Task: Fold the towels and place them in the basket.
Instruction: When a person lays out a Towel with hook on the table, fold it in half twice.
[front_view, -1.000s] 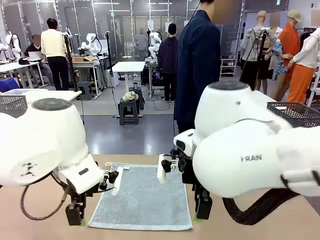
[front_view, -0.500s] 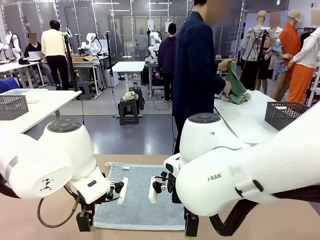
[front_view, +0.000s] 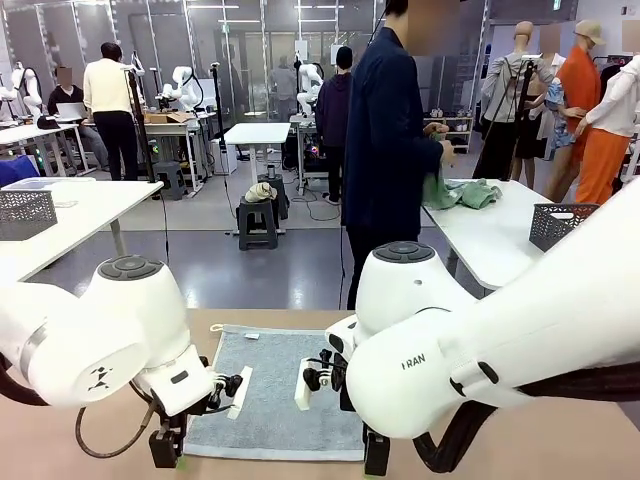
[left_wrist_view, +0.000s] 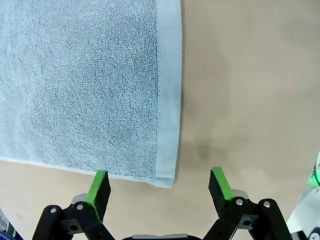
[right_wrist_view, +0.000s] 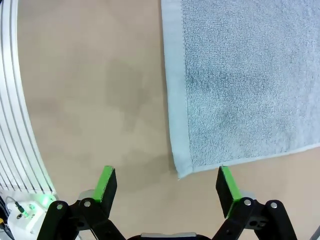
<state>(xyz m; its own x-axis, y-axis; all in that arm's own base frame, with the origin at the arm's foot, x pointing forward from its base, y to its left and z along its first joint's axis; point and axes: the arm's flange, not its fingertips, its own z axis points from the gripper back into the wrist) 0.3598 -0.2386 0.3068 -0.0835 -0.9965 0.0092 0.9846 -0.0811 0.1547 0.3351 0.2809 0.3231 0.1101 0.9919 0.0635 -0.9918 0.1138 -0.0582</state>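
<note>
Towel (front_view: 275, 385), pale grey-blue terry, lies spread flat and unfolded on the tan table (front_view: 570, 445), near the table's far edge and about midway between its left and right sides. The two white arms come in low from either side and bulk over the towel's near half.

Beyond the far edge a person stands turned towards a white side table, hands on crumpled green towels (front_view: 462, 192). A dark lattice basket (front_view: 572, 225) stands on that same side table, well apart from the grey towel.

The left gripper (left_wrist_view: 159, 175) hangs over the towel's near left corner, its green-padded fingers spread wide and holding nothing. That corner sits between the two fingers, closer to one. The right gripper (right_wrist_view: 166, 171) is likewise spread and empty, with the near right corner between its fingers. How high either hangs above the cloth cannot be told.

A flat hem runs along each side edge. A small tag (front_view: 250, 336) shows at the far edge.

The cloth looks light, soft and limp, so it should drape and sag once lifted. It is not fragile, and terry gives the pads good purchase. The hemmed near corners look like the best places to pinch, both at once. Bare table lies on both sides and beyond the far edge, so there seems room to carry the near edge over to the far one.
</note>
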